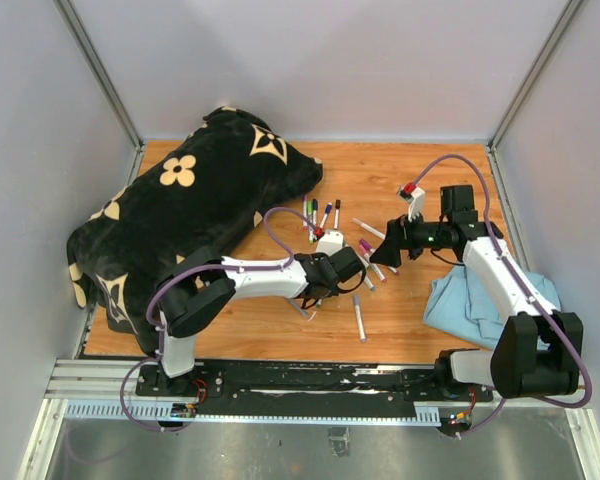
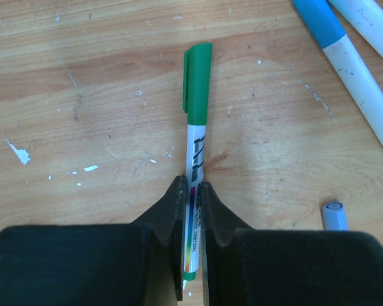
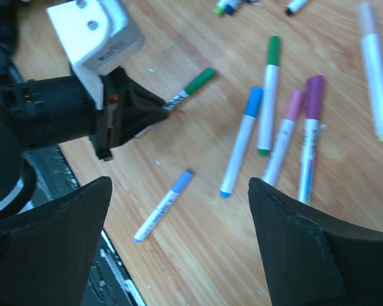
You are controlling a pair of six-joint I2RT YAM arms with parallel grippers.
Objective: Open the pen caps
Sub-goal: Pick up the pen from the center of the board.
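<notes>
My left gripper (image 2: pixel 191 186) is shut on the white barrel of a marker lying on the wooden table, and its green pen cap (image 2: pixel 197 83) points away from the jaws, still on the marker. The right wrist view shows that same cap (image 3: pixel 200 81) sticking out of the left gripper (image 3: pixel 154 109). My right gripper (image 3: pixel 179 236) hangs open above the table, a little to the right of the left one (image 1: pixel 355 268), with nothing between its fingers. Below it lie several capped markers: blue (image 3: pixel 253 102), green (image 3: pixel 273 50), pink (image 3: pixel 295 105) and purple (image 3: pixel 315 95).
A black cushion with beige flowers (image 1: pixel 180 210) fills the left of the table. A blue cloth (image 1: pixel 480 300) lies at the right front. More markers lie near the cushion (image 1: pixel 320 215), and one lies near the front (image 1: pixel 360 320). White walls close in the table.
</notes>
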